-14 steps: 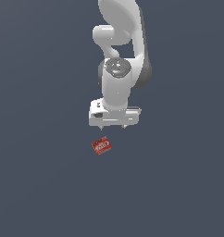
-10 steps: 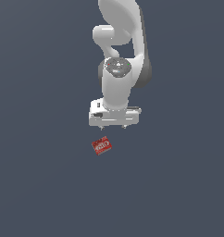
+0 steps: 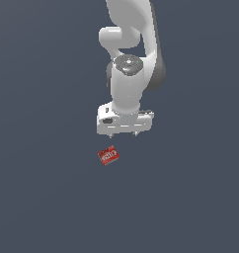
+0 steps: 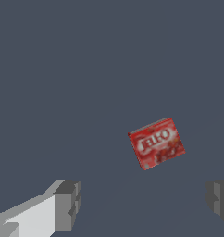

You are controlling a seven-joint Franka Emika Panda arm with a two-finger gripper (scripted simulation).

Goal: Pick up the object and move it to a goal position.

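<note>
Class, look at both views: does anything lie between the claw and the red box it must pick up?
Nothing visible does. The red box lies alone on the bare grey surface, apart from the open claw. In the wrist view only bare surface separates the fingers from the box.

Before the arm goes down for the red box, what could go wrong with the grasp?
1. The claw is not above the red box; the box lies apart from it, toward the exterior view's left. A straight descent would probably miss.
2. In the wrist view the box sits rotated relative to the open fingers, so closing without turning may push or twist it.
</note>
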